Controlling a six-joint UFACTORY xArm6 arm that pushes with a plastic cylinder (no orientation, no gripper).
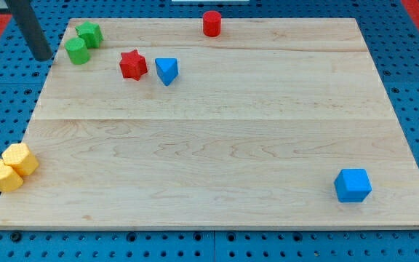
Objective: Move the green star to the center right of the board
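The green star [89,33] lies at the board's top left corner. A green cylinder [77,51] touches it on its lower left. My tip [42,55] is at the end of the dark rod, just off the board's left edge. It stands to the left of the green cylinder with a small gap and touches no block.
A red star [132,64] and a blue triangular block [166,70] lie right of the green pair. A red cylinder [211,23] stands at the top edge. A blue cube [353,185] is at the lower right. Two yellow blocks [20,159] [4,175] are at the lower left edge of the wooden board [217,145].
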